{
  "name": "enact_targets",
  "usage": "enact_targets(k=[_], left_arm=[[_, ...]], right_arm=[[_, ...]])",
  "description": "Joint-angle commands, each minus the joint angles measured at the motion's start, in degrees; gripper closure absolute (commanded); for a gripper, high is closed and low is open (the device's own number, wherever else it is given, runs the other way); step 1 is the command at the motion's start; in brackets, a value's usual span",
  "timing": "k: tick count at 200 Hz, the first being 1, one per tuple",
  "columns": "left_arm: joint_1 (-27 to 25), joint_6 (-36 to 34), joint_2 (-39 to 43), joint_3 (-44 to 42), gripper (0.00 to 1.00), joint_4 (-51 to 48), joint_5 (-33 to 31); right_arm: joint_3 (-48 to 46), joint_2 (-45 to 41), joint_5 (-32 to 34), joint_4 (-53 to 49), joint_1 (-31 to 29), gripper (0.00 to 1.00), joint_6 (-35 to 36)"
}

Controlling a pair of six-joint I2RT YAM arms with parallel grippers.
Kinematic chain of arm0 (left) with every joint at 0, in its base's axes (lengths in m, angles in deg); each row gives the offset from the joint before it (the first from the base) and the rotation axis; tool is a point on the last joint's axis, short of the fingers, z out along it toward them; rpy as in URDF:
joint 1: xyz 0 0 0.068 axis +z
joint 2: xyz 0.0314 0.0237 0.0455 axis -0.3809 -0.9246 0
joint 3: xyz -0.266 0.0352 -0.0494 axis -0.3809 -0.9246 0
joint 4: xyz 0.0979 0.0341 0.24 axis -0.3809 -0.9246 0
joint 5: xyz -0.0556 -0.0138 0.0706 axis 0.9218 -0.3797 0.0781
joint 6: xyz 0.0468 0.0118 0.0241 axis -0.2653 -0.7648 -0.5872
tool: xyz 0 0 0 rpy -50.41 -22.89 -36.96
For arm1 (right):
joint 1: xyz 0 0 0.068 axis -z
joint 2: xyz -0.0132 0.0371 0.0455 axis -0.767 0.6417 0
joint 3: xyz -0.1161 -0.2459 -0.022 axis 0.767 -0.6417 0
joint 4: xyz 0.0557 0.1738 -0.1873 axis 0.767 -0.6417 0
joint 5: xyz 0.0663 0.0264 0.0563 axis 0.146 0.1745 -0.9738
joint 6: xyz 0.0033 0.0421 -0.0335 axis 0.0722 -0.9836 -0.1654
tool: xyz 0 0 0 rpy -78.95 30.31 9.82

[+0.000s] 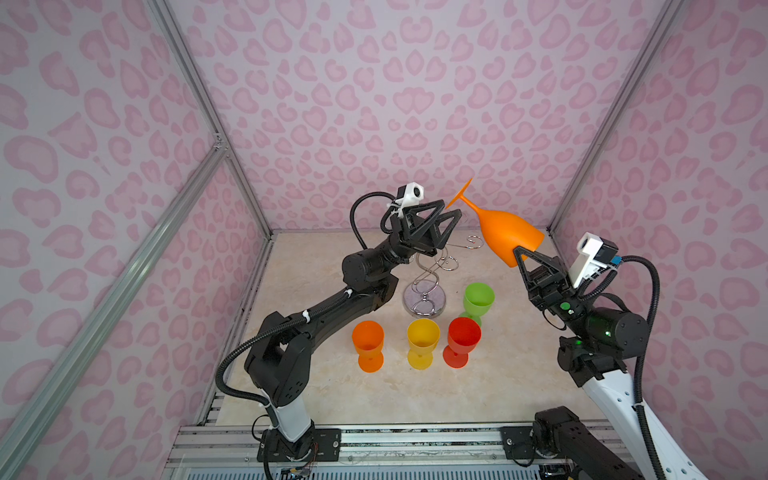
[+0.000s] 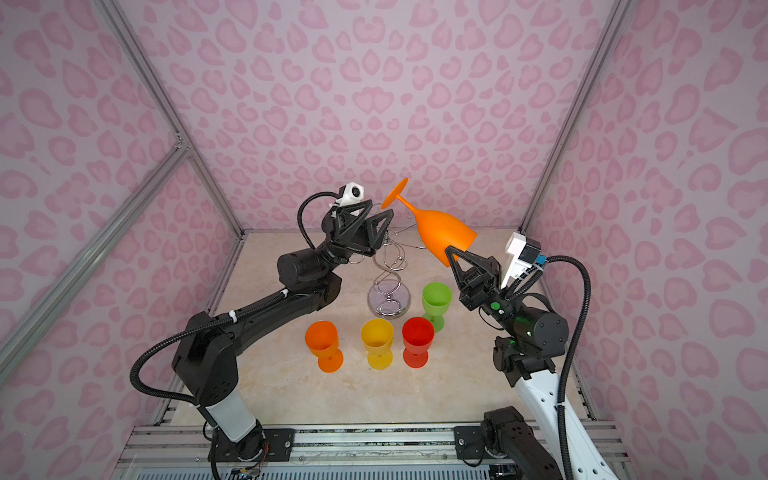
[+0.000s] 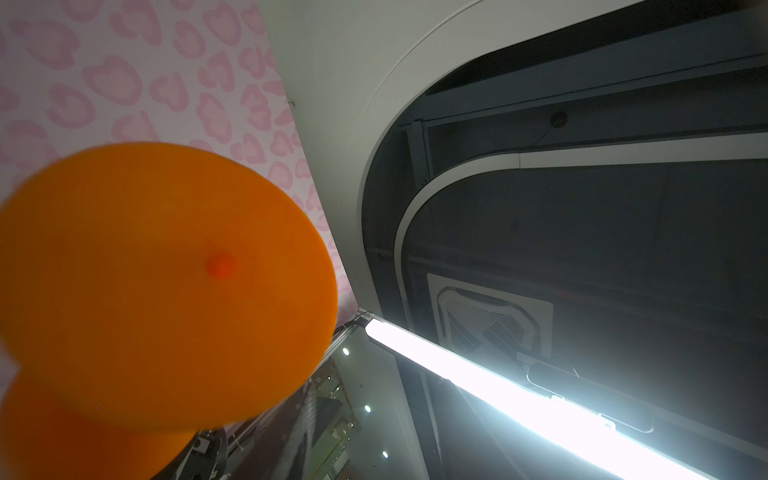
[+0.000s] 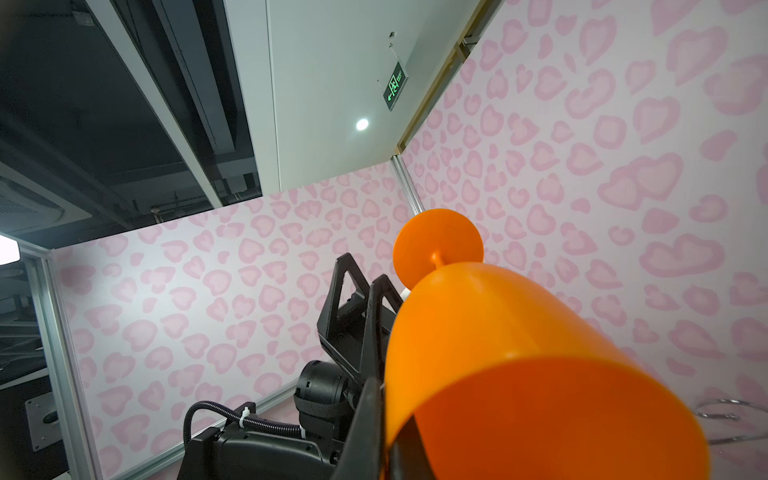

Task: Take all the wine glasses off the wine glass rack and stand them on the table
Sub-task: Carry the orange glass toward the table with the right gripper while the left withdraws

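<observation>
Wine glass (image 1: 507, 237), orange, hangs in the air to the right of the chrome rack (image 1: 432, 300) and above its curled arms, touching none of them in both top views. Its long axis slants: the foot points up and toward the back wall, the open mouth down toward my right arm. My right pincer (image 1: 519, 251) pinches the bowl's rim, one finger inside and one outside. My left pincer (image 1: 448, 209) stands spread and empty just beside the foot.

Your left tool (image 1: 451, 208) and right tool (image 1: 517, 250) are black triangular frames on black arms (image 1: 332, 305), with white lower links (image 1: 291, 415), ribbed cables (image 1: 291, 324) and white wrist cameras (image 1: 413, 192).
</observation>
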Motion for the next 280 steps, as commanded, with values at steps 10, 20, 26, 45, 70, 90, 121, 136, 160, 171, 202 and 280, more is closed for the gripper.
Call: enact_targets(k=[10, 20, 26, 45, 70, 90, 121, 136, 160, 171, 202, 280], left_arm=[[0.2, 4.8, -0.6, 0.0, 0.42, 2.8, 1.6], [0.2, 3.6, -0.7, -0.2, 0.41, 2.8, 2.5], [0.2, 3.0, -0.8, -0.3, 0.40, 2.8, 3.0], [0.7, 0.5, -0.8, -0.4, 0.38, 2.4, 4.8], [1.9, -3.3, 0.0, -0.2, 0.35, 0.1, 7.8], [2.9, -7.2, 1.5, -0.2, 0.32, -2.8, 10.3], [4.9, -16.5, 6.5, -2.2, 0.29, -10.7, 14.4], [6.0, -21.6, 9.8, -4.7, 0.28, -15.8, 15.4], [7.9, -28.9, 15.2, -7.1, 0.27, -23.3, 16.7], [8.8, -32.1, 17.6, -8.0, 0.26, -26.8, 16.9], [11.0, -41.9, 24.3, -9.2, 0.25, -38.4, 16.6], [13.0, -50.6, 31.4, -11.1, 0.24, -50.2, 14.9]], right_arm=[[7.6, -3.5, 4.9, -20.4, -0.1, 1.00, 13.4], [13.0, -4.1, 9.3, -33.4, 0.1, 1.00, 19.8], [16.5, -4.1, 12.8, -41.1, 0.0, 1.00, 23.4], [26.6, -2.1, 25.2, -61.4, 0.0, 1.00, 31.3], [35.9, 3.5, 37.3, -79.3, 0.8, 1.00, 35.4], [38.6, 8.1, 40.9, -86.4, 2.4, 1.00, 37.0], [38.1, 16.2, 34.3, -89.8, 6.8, 1.00, 38.1], [36.3, 18.7, 34.5, -88.5, 7.2, 1.00, 37.9], [35.5, 23.7, 35.7, -88.4, 7.2, 1.00, 39.2], [35.8, 26.5, 35.7, -89.3, 7.2, 1.00, 40.1], [33.9, 32.9, 30.9, -87.9, 7.2, 1.00, 41.3], [36.8, 45.4, 26.8, -87.9, 3.8, 1.00, 42.6]])
